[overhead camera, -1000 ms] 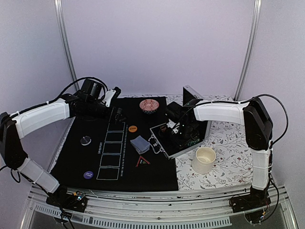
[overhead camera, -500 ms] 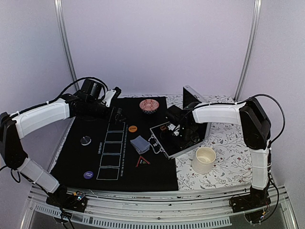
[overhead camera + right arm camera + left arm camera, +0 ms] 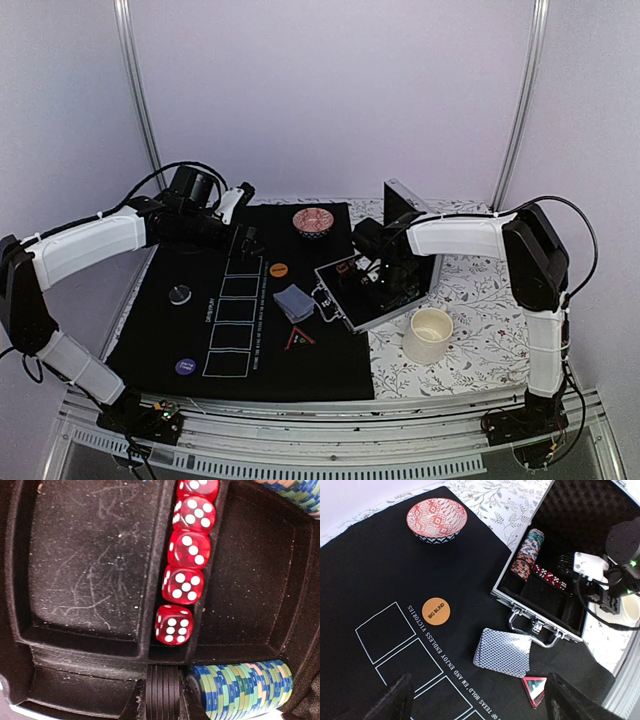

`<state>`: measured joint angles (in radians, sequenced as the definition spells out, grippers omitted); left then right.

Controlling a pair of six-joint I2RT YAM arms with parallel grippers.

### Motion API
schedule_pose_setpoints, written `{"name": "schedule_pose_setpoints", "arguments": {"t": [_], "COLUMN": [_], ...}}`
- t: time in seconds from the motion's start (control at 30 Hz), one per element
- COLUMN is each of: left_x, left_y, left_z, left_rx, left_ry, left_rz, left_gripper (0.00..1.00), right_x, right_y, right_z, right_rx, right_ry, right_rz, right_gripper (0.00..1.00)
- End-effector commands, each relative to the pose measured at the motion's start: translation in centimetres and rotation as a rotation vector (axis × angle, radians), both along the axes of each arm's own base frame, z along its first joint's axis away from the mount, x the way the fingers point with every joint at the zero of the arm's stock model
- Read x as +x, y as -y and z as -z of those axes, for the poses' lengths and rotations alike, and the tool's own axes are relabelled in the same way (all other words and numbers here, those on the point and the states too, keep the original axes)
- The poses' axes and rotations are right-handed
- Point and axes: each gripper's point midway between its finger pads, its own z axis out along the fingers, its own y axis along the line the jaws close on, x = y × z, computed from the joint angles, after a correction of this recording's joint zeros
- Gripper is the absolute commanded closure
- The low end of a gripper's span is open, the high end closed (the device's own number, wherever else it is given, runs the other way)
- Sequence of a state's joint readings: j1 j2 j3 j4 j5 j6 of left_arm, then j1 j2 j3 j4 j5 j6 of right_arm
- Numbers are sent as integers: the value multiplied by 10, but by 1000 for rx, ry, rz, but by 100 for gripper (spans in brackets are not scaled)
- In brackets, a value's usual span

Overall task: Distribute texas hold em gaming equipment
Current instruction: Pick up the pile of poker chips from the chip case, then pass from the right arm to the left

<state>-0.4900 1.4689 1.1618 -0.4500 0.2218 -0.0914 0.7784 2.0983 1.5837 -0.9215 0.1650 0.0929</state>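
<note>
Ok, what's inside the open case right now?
A row of red dice in the middle slot, striped chips on edge, what look like black chips beside them, and two bare trays. The right arm hangs over one end of the case, hiding what lies beneath.

Orange disc (image 3: 436, 611) reads BIG BLIND; black mat (image 3: 370, 555), ENDLESS VICTORIES

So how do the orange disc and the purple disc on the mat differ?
Colour: orange disc versus purple disc. Place: orange lies right of the farthest box outline; purple lies left of the nearest box outline. Print: orange reads BIG BLIND; purple's is too small to read. Both lie flat on the black mat.
</note>
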Motion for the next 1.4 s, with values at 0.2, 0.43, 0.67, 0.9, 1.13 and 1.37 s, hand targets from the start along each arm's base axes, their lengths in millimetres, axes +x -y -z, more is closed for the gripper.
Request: {"name": "schedule_pose_setpoints", "arguments": {"t": [0.2,0.43,0.67,0.9,1.13,1.37], "left_x": [-4,-33,-124,-164,-148,-135], "left_y": [4,19,85,132,154,161], "left_z": [-11,-57,-49,-30,-33,-31], "left_rx": [-32,-80,88,308,320,326], "left_ry": [41,280,588,812,908,841], "left_rz": [54,203,593,747,692,647], "left_gripper": [12,20,17,4,3,26], "right_x": [2,-7,-46,-94,-120,-129], "right_y": [-29,-50,-90,-117,-129,-124], "right_z": [-79,-126,-173,-194,-200,-206], "right_rx": [285,522,842,1013,1080,1092], "right_ry": [36,-3,-142,-247,-285,-280], "right_rz": [31,4,-130,-208,-262,-283], "right_gripper": [98,98,98,98,98,98]}}
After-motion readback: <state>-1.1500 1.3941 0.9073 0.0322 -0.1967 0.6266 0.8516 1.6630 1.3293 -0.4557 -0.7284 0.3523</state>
